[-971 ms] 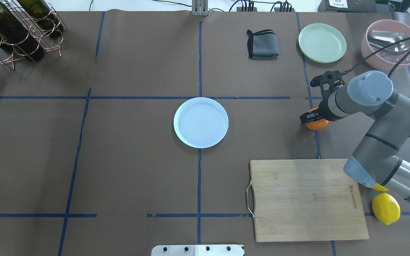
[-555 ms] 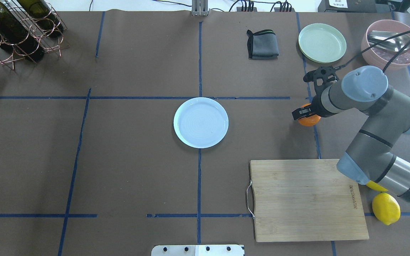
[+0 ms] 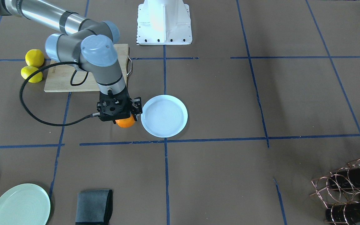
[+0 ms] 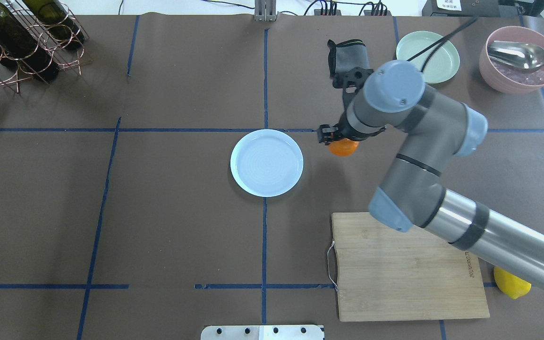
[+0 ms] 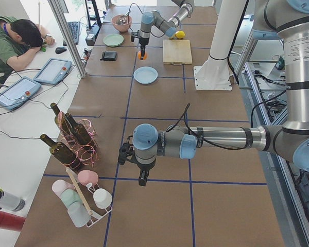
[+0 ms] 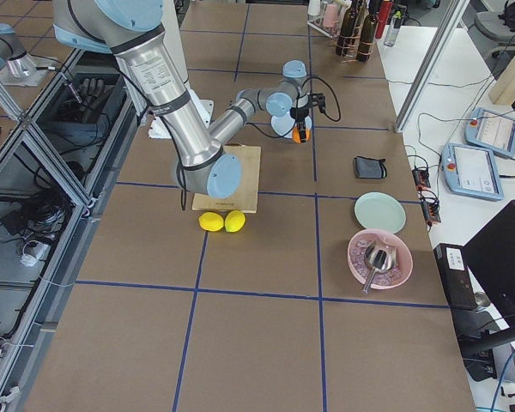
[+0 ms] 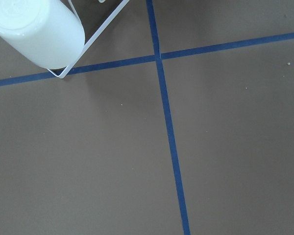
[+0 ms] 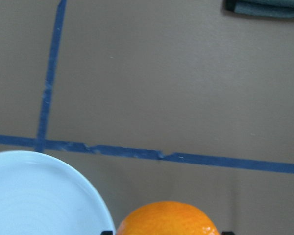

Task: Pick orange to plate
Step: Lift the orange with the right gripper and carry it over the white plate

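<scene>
We hold the orange (image 4: 343,148) pinched in the right tool (image 4: 334,139), its two fingers pressing on the fruit from either side. In the right wrist view the fruit fills the bottom edge, with a dark fingertip at each flank. The tool points straight down from the wrist. We judge that this suits a round fruit, since the fingers meet its widest part and it cannot roll out. The orange hangs directly under the tool, between the fingers and a little below the tool's body. It appears to be clear of the table (image 4: 158,212), though we cannot see the gap itself.

The plate (image 4: 266,162) lies bare at the centre of the table, where the blue tape lines meet, open to approach from any side. The orange is beside it on the robot's right and not yet over it. From the wrist, the plate's rim curves just beside the fruit. We judge that what remains is a short carry over the plate's middle, then lowering and letting go.

The cutting board (image 4: 404,264) and the lemons (image 3: 34,57) lie well apart from that path.

The left tool (image 5: 142,180) hangs far off near the cup stand (image 5: 85,200). It shows only in the side view, so we cannot tell whether it is spread or pressed together.
</scene>
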You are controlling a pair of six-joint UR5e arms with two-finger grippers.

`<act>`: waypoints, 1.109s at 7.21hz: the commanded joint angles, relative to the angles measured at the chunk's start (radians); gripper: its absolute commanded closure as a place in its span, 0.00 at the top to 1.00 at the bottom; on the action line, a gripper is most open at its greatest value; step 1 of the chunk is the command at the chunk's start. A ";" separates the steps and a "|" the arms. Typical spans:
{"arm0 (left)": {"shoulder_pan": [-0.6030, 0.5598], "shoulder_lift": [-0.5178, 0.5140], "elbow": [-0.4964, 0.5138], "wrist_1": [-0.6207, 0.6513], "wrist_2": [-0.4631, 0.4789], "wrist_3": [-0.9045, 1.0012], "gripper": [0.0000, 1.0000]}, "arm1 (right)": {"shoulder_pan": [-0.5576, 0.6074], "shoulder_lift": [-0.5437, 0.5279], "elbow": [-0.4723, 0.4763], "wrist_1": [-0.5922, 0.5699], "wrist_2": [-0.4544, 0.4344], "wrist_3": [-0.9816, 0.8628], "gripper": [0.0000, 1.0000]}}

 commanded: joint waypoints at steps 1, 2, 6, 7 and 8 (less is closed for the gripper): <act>-0.001 0.002 0.000 0.000 0.000 0.000 1.00 | -0.066 0.200 -0.214 -0.012 -0.074 0.099 0.25; -0.001 0.003 0.000 0.000 0.000 0.000 1.00 | -0.097 0.212 -0.230 -0.011 -0.106 0.129 0.34; -0.001 0.002 -0.002 0.000 -0.002 0.000 1.00 | -0.145 0.209 -0.249 -0.011 -0.148 0.172 0.91; -0.001 0.002 -0.003 0.000 -0.002 0.000 1.00 | -0.144 0.209 -0.247 -0.009 -0.148 0.169 1.00; -0.001 0.002 -0.006 0.000 0.000 0.000 1.00 | -0.143 0.209 -0.241 -0.009 -0.146 0.158 1.00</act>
